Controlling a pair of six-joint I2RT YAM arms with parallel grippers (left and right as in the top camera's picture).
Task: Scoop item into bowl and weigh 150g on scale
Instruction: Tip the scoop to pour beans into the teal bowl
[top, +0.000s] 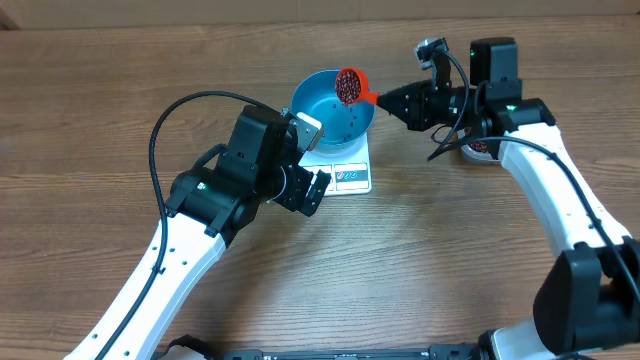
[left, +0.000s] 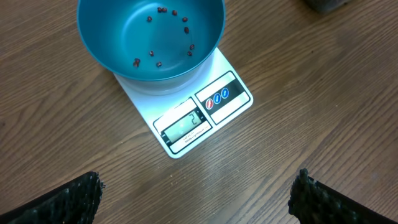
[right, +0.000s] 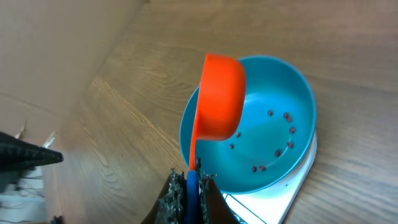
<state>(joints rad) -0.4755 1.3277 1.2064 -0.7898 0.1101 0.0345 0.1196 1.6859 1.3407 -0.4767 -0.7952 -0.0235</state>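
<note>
The teal bowl (top: 330, 118) stands on the white scale (top: 350, 176), with a few dark beans (left: 186, 28) scattered inside. My right gripper (top: 388, 98) is shut on the handle of an orange-red scoop (top: 350, 85), which hangs over the bowl's far rim filled with beans. The right wrist view shows the scoop's (right: 221, 96) outer side above the bowl (right: 280, 106), and my gripper (right: 193, 186) clamped on its blue handle. My left gripper (left: 199, 202) hovers open over bare table just in front of the scale (left: 205, 109) and holds nothing.
A small container (top: 480, 150) sits partly hidden under the right arm. A cardboard wall (top: 200, 10) runs along the table's back edge. The left arm's black cable (top: 165, 125) loops over the table to the left of the bowl.
</note>
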